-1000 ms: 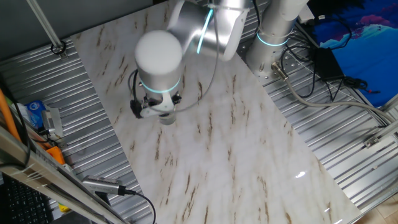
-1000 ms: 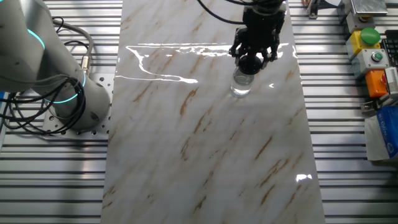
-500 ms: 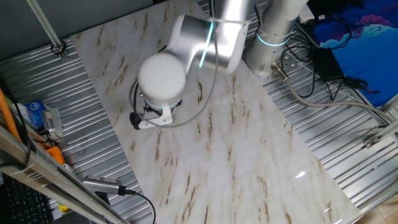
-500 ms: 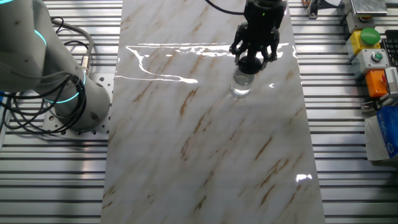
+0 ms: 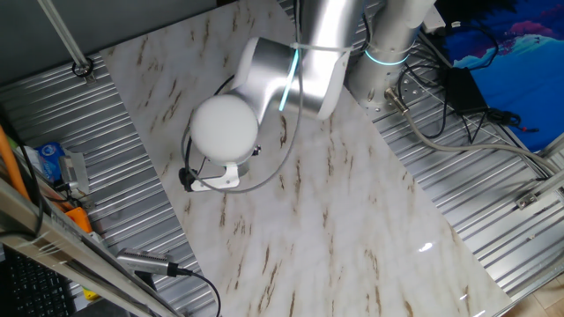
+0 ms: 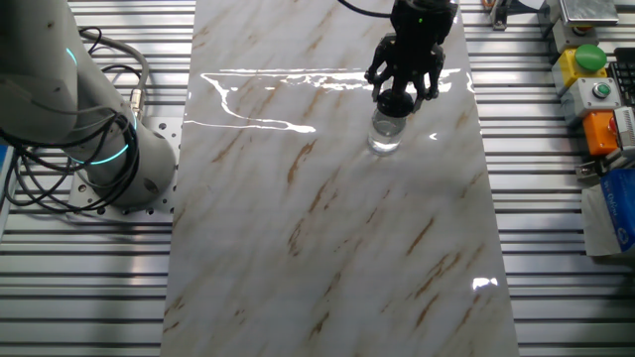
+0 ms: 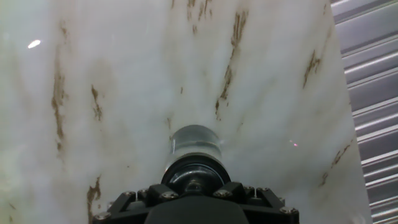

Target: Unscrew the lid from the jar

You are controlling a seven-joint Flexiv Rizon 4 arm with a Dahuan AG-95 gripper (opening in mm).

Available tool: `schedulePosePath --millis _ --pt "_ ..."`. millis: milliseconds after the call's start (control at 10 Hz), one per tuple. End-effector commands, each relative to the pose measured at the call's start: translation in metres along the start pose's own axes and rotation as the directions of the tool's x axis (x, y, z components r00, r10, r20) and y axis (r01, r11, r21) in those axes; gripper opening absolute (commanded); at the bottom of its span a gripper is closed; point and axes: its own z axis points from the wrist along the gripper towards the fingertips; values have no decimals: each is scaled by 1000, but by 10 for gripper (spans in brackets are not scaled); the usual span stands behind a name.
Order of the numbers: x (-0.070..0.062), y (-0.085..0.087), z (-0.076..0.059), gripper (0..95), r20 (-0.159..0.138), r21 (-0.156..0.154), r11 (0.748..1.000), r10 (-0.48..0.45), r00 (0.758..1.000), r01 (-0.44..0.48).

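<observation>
The gripper is closed around the lid, its black fingers pressed against the cap from both sides. The lid sits directly under the hand, on top of the jar, which stands upright on the marble tabletop near its right edge, toward the far end in the other fixed view. One fixed view hides both under the arm's wrist. There is one jar, one lid, one gripper.

Silver arm with glowing cyan rings, black cables, and black screw-studded gripper.
</observation>
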Motion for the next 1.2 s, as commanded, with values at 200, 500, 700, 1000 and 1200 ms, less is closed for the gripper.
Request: schedulePosePath --millis 200,500,700,1000,1200 --pt "-4 2 2 0 7 -1 1000 -6 1000 6" --pt "-5 3 3 0 -1 2 1000 -5 1000 5" --pt "-5 4 4 0 -4 3 1000 -9 1000 9" --pt "-6 5 4 0 -1 14 1000 -21 1000 21" --pt "-6 5 4 380 7 22 999 -49 999 49"
